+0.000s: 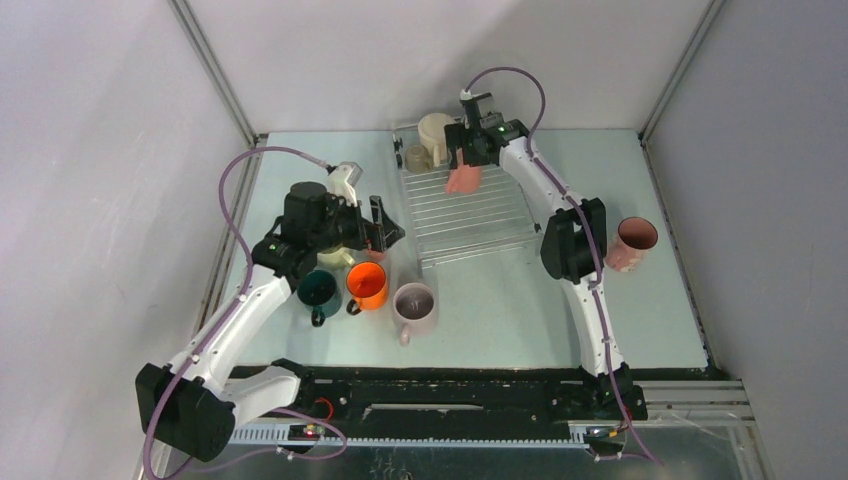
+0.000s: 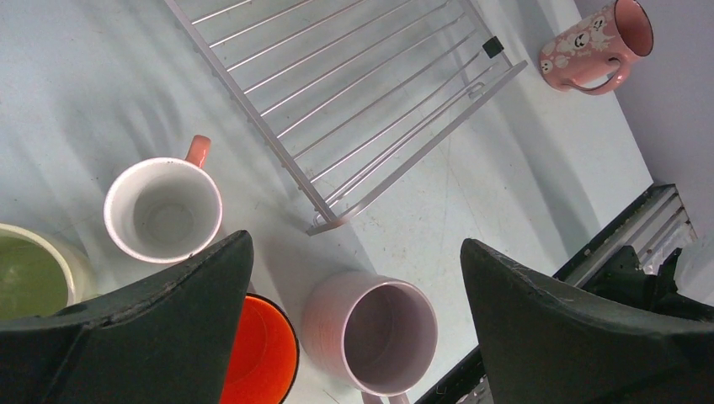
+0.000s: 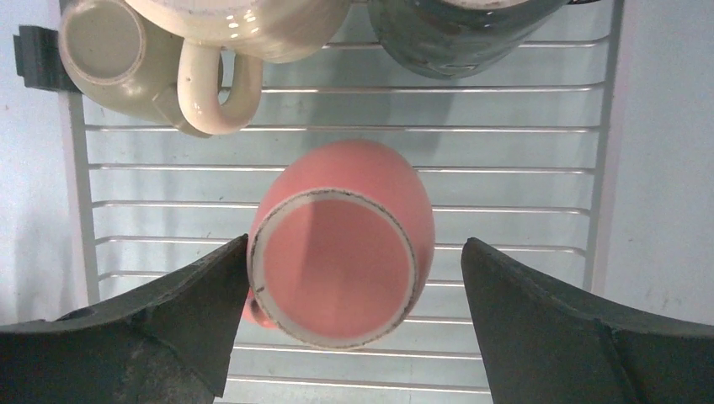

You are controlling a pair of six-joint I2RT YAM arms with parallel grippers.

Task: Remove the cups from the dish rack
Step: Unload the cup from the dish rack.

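The dish rack [image 1: 470, 215] lies mid-table. At its far end stand a cream cup [image 1: 435, 130] and a salmon-pink cup [image 1: 463, 181]. My right gripper [image 1: 464, 160] hangs over the pink cup. In the right wrist view the pink cup [image 3: 337, 252] sits bottom-up on the rack [image 3: 514, 168] between the open fingers of my right gripper [image 3: 354, 261], the left finger close to its side. My left gripper [image 2: 354, 278] is open and empty above the mauve cup [image 2: 375, 332] and the orange cup [image 2: 265, 349]. My left gripper [image 1: 388, 228] is off the rack's left edge.
On the table stand a dark teal cup [image 1: 319, 290], the orange cup [image 1: 367, 284], the mauve cup [image 1: 414, 302], and at the right a pink patterned cup [image 1: 632, 243]. A white-lined cup [image 2: 164, 209] and a green cup [image 2: 29, 273] stand under the left arm. Cream cups [image 3: 244, 25] and a dark cup [image 3: 455, 34] fill the rack's end.
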